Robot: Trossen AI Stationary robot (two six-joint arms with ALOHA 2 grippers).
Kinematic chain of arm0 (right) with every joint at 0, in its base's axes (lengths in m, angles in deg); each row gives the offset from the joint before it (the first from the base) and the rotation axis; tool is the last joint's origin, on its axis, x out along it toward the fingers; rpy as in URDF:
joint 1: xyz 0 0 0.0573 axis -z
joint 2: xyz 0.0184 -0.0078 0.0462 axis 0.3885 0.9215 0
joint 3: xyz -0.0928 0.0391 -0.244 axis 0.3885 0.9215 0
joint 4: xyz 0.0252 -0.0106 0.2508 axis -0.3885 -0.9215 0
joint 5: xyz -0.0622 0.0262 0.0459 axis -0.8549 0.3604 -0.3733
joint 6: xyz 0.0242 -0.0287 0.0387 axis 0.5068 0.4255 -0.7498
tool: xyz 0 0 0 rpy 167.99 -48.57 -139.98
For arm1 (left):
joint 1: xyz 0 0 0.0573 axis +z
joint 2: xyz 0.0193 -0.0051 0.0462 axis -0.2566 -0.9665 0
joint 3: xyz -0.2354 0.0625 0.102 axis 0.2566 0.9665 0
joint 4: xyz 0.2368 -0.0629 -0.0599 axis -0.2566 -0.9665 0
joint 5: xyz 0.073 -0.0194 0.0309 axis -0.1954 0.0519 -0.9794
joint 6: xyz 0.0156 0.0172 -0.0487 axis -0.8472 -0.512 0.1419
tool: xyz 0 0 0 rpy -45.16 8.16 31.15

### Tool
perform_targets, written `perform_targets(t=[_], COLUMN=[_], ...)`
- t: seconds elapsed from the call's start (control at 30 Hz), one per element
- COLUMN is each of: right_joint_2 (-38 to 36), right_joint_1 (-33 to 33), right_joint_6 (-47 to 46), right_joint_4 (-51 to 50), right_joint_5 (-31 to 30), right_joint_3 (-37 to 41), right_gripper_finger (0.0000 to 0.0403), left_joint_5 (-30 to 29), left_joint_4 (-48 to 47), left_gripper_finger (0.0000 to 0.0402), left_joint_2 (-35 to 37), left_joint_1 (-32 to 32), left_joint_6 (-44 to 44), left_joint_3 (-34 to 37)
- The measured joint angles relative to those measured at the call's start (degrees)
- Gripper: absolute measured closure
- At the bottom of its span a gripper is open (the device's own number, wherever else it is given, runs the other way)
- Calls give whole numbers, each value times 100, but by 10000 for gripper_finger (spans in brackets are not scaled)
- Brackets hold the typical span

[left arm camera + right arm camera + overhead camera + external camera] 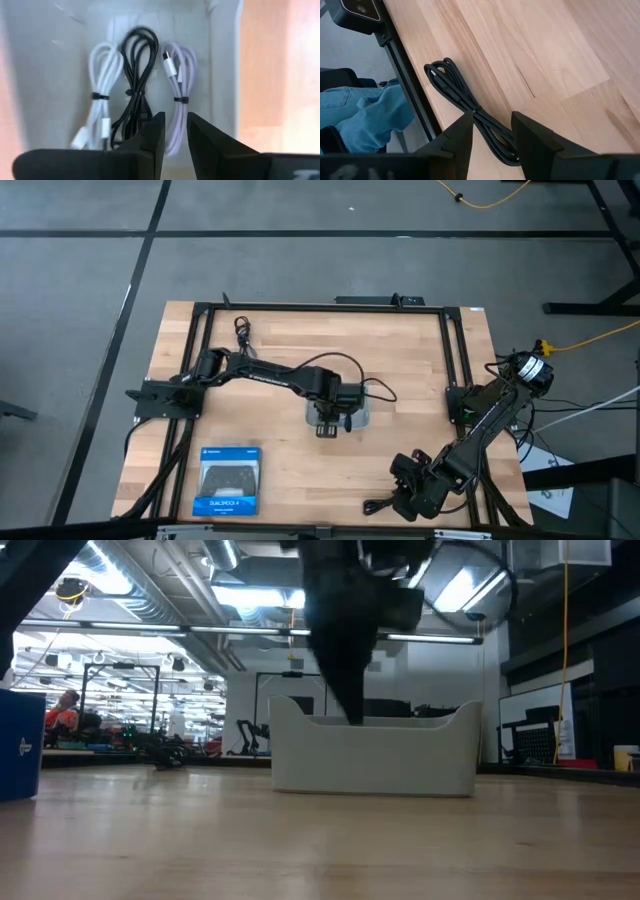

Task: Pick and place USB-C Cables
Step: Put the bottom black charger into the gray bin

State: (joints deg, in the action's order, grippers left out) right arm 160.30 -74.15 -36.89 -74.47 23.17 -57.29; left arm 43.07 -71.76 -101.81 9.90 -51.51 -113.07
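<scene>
While the left gripper (174,131) hangs over the white tray (362,418), fingers slightly apart and empty, three cables lie just beyond: white (102,85), black (136,80), pale grey (179,82). The right wrist view shows the right gripper (492,131), fingers parted, straddling a black cable (462,100) near the table (400,360) edge.

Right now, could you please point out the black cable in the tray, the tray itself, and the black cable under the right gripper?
black cable in tray (134,80): left wrist view, mid-coil.
tray (400,755): low view, front wall.
black cable near the right gripper (451,84): right wrist view, coil strands.
</scene>
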Motion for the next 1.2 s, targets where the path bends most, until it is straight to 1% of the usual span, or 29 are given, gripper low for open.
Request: perform_targets(t=[0.13,0.2,0.37,0.53,0.63,0.73,0.87,0.97,1.07,1.13,1.2], right_joint_2=[0,0,0,0,0,0,0,0,0,46,163], right_joint_1=[-1,0,0,0,-2,-21,-160,-322,-488,-605,-727], right_joint_6=[0,0,0,0,0,0,-27,-154,-679,-1154,-1565], right_joint_4=[0,0,-1,-1,-2,-2,-2,1,36,149,292], right_joint_5=[0,0,-1,-2,-2,-2,-5,-203,-249,-312,-227], right_joint_3=[0,0,0,0,0,0,0,0,0,0,0], right_gripper_finger=[263,263,263,263,263,263,263,263,264,270,283], left_joint_5=[47,137,918,1526,1722,1426,610,381,125,-181,-531], left_joint_4=[-575,-675,-700,-715,-744,-882,-1061,-1240,-1517,-1649,-1775], left_gripper_finger=[328,327,327,329,331,332,332,332,332,332,332], left_joint_2=[0,1,7,11,11,11,9,9,19,34,37], left_joint_1=[-37,-89,-340,-761,-1093,-1421,-1812,-2041,-2251,-2366,-2448], left_joint_6=[240,485,1204,1552,1559,1549,1477,1402,1402,1407,1437], left_joint_3=[-795,-1193,-1944,-2256,-2278,-2276,-2276,-2276,-2276,-2276,-2276])
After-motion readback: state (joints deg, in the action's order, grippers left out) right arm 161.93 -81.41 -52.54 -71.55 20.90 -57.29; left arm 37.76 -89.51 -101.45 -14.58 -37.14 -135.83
